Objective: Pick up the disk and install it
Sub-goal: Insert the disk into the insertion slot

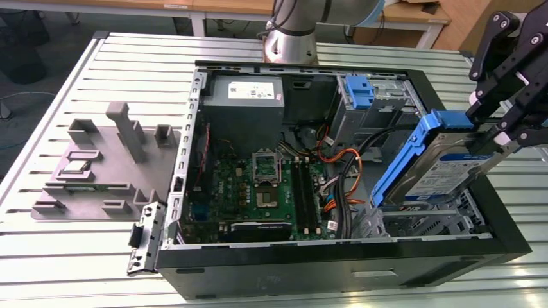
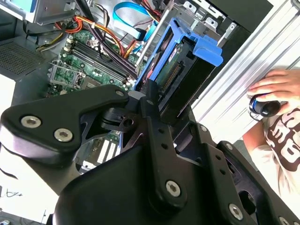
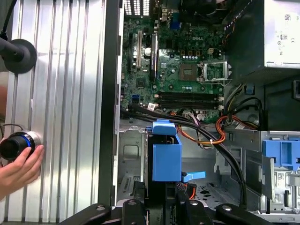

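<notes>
Tilted disk (image 1: 438, 172) clamped in claw (image 1: 489, 140)

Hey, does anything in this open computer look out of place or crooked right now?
The disk stands out: it hangs steeply tilted over the drive bay at the exterior view's right, clamped in the gripper, not lying flat in it. Also, a hand is on the table beside the case.

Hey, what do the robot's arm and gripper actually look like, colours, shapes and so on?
The silver-grey cylindrical robot arm carries a pale blue joint cap. The matte black gripper of flat hinged metal links has rounded link ends, pinned by silver hex-socket screws that are seen close in the second wrist view.
</notes>
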Available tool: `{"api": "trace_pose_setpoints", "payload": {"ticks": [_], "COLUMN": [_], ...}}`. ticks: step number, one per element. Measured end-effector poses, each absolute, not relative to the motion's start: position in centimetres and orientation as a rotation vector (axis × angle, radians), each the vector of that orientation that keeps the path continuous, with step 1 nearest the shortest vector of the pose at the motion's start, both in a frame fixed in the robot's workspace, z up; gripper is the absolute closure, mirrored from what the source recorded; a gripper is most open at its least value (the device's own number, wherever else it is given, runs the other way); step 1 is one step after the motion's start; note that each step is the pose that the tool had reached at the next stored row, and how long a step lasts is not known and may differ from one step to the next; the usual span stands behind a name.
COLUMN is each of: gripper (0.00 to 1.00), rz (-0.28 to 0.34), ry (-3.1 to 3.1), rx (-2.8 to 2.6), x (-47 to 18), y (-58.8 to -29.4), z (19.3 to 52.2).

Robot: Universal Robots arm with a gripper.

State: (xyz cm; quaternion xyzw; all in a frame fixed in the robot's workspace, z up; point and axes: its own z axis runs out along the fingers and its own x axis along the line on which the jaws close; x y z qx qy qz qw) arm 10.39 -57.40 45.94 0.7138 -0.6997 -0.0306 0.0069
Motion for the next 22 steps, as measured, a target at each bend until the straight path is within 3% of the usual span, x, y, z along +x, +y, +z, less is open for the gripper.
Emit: {"api": "trace_pose_setpoints", "payload": {"ticks": [22], "gripper": [0.65], "rz": [-0.098], "ry": [-2.189], "rx": [2.234], "x": [11.23], "y": [-57.4], "z": [45.49]}}
